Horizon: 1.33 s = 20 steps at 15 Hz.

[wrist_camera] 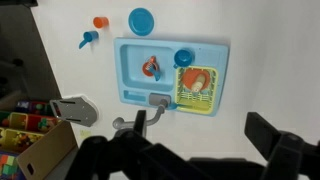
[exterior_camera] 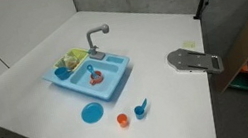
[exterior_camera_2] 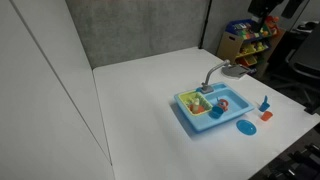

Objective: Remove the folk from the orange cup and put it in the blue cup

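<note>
Light-blue sink (wrist_camera: 132, 85), orange cup (wrist_camera: 151, 68), white table (wrist_camera: 265, 70)

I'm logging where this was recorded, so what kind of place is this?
Probably a lab or office corner: a plain white table against grey partition panels, a toy sink set on it, and a shelf of colourful toys nearby.

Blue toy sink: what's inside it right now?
In the wrist view, the sink holds the orange cup in its basin, a blue sliver on it, possibly a spoon. The blue cup sits by the yellow-green rack. Cup interiors are too small to see.
</note>
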{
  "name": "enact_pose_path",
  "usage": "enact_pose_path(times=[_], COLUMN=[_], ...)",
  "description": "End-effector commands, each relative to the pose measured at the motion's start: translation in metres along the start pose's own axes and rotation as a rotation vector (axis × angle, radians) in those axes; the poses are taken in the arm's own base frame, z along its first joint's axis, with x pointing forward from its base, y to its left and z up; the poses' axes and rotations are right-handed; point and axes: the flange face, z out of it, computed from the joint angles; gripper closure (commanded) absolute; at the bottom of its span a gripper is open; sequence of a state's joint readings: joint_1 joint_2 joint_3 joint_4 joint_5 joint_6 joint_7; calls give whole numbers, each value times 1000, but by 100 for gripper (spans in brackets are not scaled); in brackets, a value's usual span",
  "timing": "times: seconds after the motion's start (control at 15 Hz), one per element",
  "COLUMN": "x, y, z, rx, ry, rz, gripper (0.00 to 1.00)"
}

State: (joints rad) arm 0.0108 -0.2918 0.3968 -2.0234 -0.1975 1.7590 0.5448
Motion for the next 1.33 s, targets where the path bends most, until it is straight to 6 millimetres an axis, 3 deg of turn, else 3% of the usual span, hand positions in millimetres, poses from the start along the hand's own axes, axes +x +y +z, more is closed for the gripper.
enact_pose_path(times=[0.0, 0.33, 0.6, 1.27], x=[0, 0, 13, 69], y=[0, 0, -1, 14], z=[-1, -1, 6, 75], rx=[-1, 0, 15, 147], ry=[-1, 0, -11, -52], rz=[0, 0, 27, 75], gripper=[0, 0, 0, 0])
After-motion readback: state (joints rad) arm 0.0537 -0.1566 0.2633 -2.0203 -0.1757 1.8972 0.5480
